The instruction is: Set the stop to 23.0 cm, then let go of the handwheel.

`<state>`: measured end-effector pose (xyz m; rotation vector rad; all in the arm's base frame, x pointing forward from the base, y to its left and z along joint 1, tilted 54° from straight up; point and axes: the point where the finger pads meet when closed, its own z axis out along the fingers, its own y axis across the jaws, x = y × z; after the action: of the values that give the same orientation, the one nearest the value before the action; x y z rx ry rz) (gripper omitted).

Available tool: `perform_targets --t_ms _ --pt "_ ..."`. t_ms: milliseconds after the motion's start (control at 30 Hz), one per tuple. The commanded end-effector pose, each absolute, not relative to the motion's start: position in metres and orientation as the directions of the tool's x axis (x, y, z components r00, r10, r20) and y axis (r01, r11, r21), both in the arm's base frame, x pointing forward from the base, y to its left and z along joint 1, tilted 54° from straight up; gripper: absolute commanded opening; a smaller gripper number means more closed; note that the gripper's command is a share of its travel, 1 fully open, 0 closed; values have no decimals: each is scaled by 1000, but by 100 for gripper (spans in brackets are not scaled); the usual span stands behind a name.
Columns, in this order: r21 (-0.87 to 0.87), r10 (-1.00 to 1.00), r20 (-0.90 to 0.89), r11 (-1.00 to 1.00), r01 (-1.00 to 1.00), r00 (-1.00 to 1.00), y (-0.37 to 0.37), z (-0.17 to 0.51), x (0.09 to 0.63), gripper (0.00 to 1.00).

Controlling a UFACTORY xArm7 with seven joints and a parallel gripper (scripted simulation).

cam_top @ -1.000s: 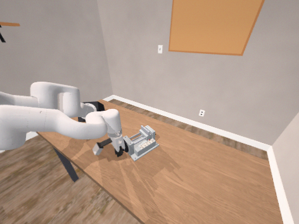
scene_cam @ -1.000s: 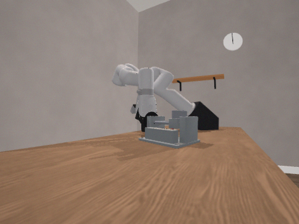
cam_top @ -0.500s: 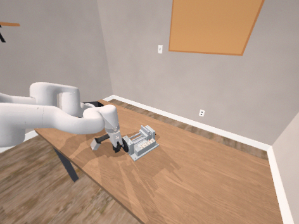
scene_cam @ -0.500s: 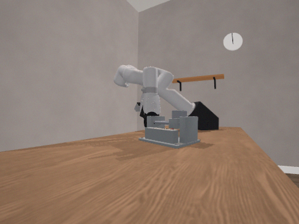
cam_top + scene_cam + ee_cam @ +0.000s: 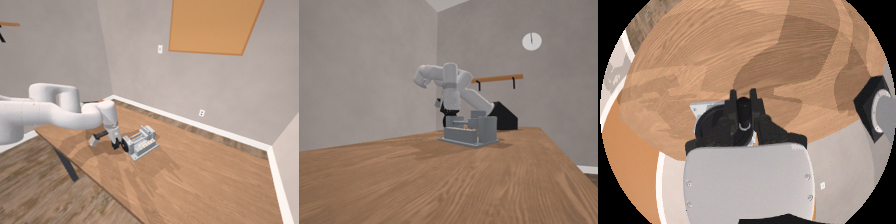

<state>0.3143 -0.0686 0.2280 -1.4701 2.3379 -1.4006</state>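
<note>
The grey stop device (image 5: 142, 150) (image 5: 460, 135) stands on the table. Its stop (image 5: 472, 123) sits on the rods, nearer the end block away from the handwheel. A small red mark shows by the scale (image 5: 146, 145), whose figures are too small to read. The black handwheel (image 5: 125, 145) (image 5: 445, 121) (image 5: 709, 125) is at the device's near-arm end. My gripper (image 5: 117, 145) (image 5: 743, 97) is shut on the wheel's black crank handle (image 5: 743, 106), which stands between the fingers in the wrist view. In the exterior view the fingertips are largely hidden behind the device.
The wooden table (image 5: 203, 177) (image 5: 426, 190) carries the device. The end block (image 5: 488, 130) rises at the device's far end. The arm's black base (image 5: 505, 117) stands behind it. A wall shelf (image 5: 498, 78) and a clock (image 5: 531, 41) are in the background.
</note>
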Motion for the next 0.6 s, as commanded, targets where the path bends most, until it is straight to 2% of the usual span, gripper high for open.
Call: perform_targets --t_ms 0,567 --pt "-705 -738 394 139 -695 -547 -62 236 311 6" --pt "-705 -738 394 139 -695 -547 -52 268 321 6"
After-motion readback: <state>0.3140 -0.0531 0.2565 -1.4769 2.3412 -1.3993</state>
